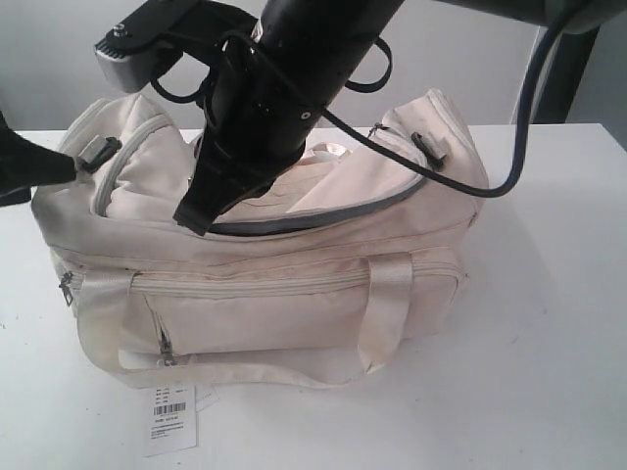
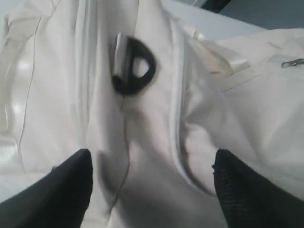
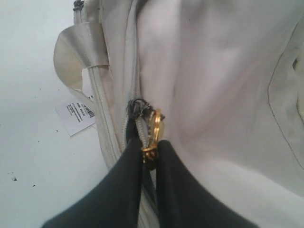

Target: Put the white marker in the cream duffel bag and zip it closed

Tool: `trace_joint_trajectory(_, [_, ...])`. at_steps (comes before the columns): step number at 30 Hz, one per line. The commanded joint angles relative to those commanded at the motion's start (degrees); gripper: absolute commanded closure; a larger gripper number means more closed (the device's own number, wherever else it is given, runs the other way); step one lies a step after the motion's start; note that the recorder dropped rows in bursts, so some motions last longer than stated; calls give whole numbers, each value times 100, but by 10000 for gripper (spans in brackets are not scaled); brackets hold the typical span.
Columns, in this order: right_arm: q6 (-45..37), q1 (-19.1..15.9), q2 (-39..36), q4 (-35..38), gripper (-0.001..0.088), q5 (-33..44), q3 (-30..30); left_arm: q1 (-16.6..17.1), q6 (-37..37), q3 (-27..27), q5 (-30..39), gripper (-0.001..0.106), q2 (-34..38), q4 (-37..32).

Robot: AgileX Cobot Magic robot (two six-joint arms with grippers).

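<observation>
Cream duffel bag (image 1: 294, 294) sits on the white table (image 1: 549, 392), front pocket facing us, barcode tag (image 1: 171, 416) dangling at its lower left. At the bag's left end the left gripper (image 2: 153, 159) hovers, jaws spread wide over bare fabric, a black buckle (image 2: 135, 66) just ahead. Centre stage, the right gripper (image 3: 149, 147) pinches tight on the gold zipper pull (image 3: 156, 124) of the top zip. To its right, the grey-edged opening (image 1: 333, 217) gapes.
</observation>
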State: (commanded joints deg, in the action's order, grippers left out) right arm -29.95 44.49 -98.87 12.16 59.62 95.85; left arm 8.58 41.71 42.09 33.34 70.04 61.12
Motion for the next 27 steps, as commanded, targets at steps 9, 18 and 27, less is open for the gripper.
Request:
trace_joint_trajectory(9, [0, 0, 0, 0, 868, 32, 0, -12, 416, -935, -275, 313, -28, 1199])
trace_joint_trajectory(18, [0, 0, 0, 25, 868, 61, 0, -211, 1760, -1135, 1, 358, 44, 2776])
trace_joint_trajectory(27, [0, 0, 0, -18, 868, 198, 0, -478, 2010, -1135, -366, 892, 353, 2881])
